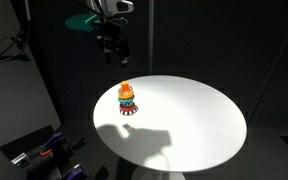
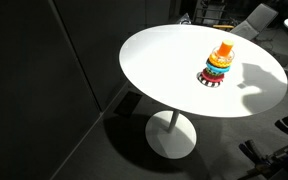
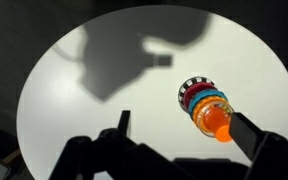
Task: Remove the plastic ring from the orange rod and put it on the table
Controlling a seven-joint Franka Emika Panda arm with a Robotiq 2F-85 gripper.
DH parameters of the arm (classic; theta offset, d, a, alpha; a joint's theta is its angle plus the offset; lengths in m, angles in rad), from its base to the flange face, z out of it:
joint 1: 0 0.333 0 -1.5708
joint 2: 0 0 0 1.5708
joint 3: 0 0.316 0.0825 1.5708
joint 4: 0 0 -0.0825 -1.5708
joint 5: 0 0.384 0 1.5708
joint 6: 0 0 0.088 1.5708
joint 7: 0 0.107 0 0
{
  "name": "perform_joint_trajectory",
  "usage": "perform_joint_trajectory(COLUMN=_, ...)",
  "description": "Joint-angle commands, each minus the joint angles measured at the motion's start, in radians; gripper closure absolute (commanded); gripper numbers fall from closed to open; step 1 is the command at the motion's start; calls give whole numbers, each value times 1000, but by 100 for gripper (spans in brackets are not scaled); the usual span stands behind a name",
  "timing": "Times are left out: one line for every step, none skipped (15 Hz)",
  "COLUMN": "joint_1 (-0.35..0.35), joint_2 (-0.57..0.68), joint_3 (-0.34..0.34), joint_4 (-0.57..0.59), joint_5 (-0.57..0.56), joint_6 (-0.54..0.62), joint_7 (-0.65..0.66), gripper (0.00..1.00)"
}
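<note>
Nothing done yet. Rings (image 1: 127, 99) all on rod (image 1: 125, 88), toward one side of table (image 1: 199, 125). Gripper (image 1: 112, 50) high up, 11 o'clock from rod, fingers (image 3: 124, 122) spread wide, empty. Left: grab ring, lift off, set down.

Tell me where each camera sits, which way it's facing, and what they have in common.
Exterior view: raised beside the table, looking across it at the ring toy; the gripper hangs above the toy.
Exterior view: higher, looking down on the table and its pedestal; a bit of the arm shows at the lower right, and a shadow.
Wrist view: overhead, looking down; two dark fingers spread along the bottom, orange rod between them.
Shared: all three see toy and tabletop.
</note>
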Motion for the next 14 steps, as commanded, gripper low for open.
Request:
perform_joint_trajectory(joint_1=-7, joint_2=10, joint_3=6, joint_4=13, joint_5=3, joint_6=-16, joint_7=-2, gripper=0)
perform_joint_trajectory(joint_1=-8, joint_2=18, joint_3=6, joint_4=21, joint_5=3, joint_6=-22, joint_7=-2, gripper=0)
perform_joint_trajectory(joint_1=-8, joint_2=21, joint_3=6, joint_4=26, joint_5=3, joint_6=-24, joint_7=-2, gripper=0)
perform_joint_trajectory(joint_1=-8, joint_2=23, joint_3=6, joint_4=27, joint_5=3, joint_6=-25, joint_7=-2, gripper=0)
perform_joint_trajectory(joint_1=-8, joint_2=23, joint_3=6, joint_4=28, joint_5=3, joint_6=-26, joint_7=-2, gripper=0)
perform_joint_trajectory(joint_1=-8, joint_2=23, joint_3=6, joint_4=28, joint_5=3, joint_6=-27, joint_7=-2, gripper=0)
perform_joint_trajectory(joint_1=-8, joint_2=23, joint_3=6, joint_4=28, joint_5=3, joint_6=-27, joint_7=-2, gripper=0)
perform_joint_trajectory(joint_1=-8, joint_2=23, joint_3=6, joint_4=29, joint_5=3, joint_6=-27, joint_7=-2, gripper=0)
perform_joint_trajectory(joint_1=-6, joint_2=31, joint_3=7, joint_4=23, joint_5=5, joint_6=-3, joint_7=2, gripper=0)
perform_joint_trajectory(joint_1=-4, joint_2=44, joint_3=12, joint_4=19, joint_5=5, joint_6=17, joint_7=9, gripper=0)
perform_joint_trajectory(joint_1=-3, joint_2=55, joint_3=17, joint_4=15, joint_5=2, joint_6=36, joint_7=14, gripper=0)
perform_joint_trajectory(joint_1=1, joint_2=72, joint_3=23, joint_4=12, joint_5=2, joint_6=57, joint_7=18, gripper=0)
perform_joint_trajectory(joint_1=3, joint_2=90, joint_3=32, joint_4=7, joint_5=-1, joint_6=84, joint_7=26, gripper=0)
perform_joint_trajectory(joint_1=5, joint_2=107, joint_3=40, joint_4=2, joint_5=-3, joint_6=110, joint_7=32, gripper=0)
